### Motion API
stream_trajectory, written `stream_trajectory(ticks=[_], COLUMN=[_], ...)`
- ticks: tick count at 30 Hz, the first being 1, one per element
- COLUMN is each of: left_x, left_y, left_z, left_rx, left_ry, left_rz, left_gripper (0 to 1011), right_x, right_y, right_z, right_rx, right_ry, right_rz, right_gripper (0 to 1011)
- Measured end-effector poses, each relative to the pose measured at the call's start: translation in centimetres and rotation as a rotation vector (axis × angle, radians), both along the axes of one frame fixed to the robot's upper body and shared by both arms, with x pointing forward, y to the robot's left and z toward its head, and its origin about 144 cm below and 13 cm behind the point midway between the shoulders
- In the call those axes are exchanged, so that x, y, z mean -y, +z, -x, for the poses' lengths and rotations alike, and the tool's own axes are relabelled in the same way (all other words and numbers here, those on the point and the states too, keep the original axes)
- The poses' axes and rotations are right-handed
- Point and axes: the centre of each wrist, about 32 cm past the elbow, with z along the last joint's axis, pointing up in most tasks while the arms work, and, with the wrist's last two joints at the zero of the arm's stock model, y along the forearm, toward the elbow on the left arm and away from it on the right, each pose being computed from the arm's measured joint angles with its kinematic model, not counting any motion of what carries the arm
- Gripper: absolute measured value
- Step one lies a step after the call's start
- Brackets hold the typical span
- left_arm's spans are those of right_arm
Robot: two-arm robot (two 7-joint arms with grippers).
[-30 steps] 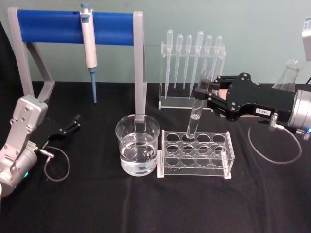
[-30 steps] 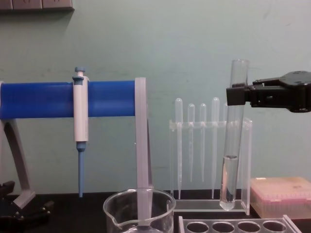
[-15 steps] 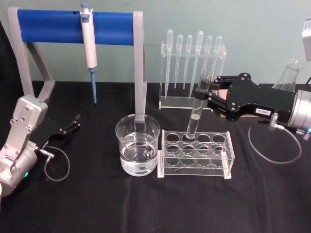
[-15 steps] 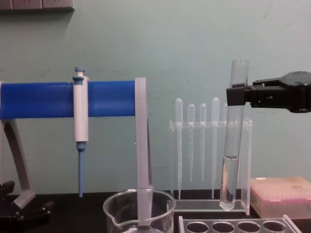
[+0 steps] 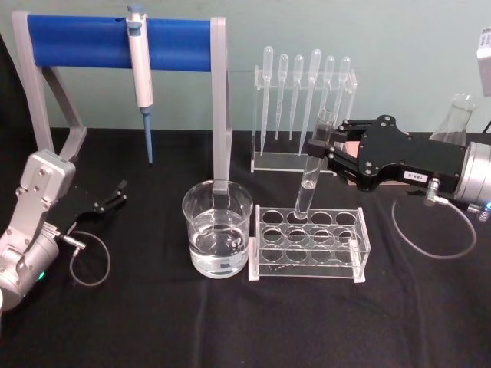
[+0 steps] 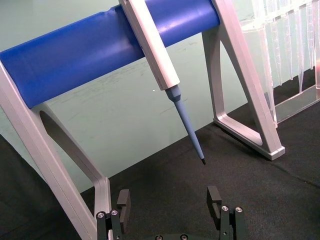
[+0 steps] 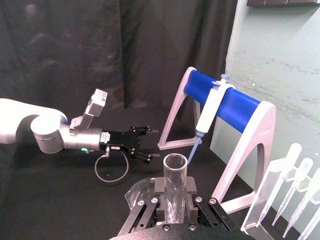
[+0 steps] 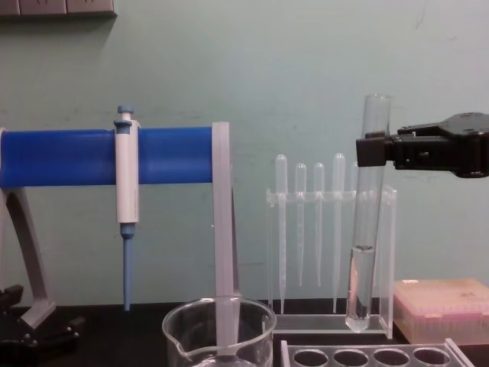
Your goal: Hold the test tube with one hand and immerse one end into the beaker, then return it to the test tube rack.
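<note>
Our left gripper [image 5: 113, 201] stayed still, jaws wide, near table [image 5: 230, 322] left edge; our right gripper [image 5: 319, 147] still clamps test tube [image 5: 307, 188] above rack [image 5: 307, 244] rear row.

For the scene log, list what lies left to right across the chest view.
Left gripper → white pipette → beaker → bulb pipettes → test tube, held by the right gripper → pink box.

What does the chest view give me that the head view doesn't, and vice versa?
Chest view: side-on, the test tube with its liquid level, its rounded bottom hanging above the rack. Head view: the water in the beaker, all the rack's holes, the left gripper parked at the table's left. Both: the right gripper shut on the tube near its rim.
</note>
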Motion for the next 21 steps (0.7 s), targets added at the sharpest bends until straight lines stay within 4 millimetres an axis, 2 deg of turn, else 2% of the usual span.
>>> stream_trajectory(ticks=[21], left_x=[0.00], left_y=[0.00], left_z=[0.00], left_rx=[0.000], left_ry=[0.000], left_rz=[0.000], left_gripper=[1000], right_x=[0.00], right_y=[0.00], right_z=[0.00], right_rx=[0.000], right_ry=[0.000], right_rz=[0.000], right_gripper=[242])
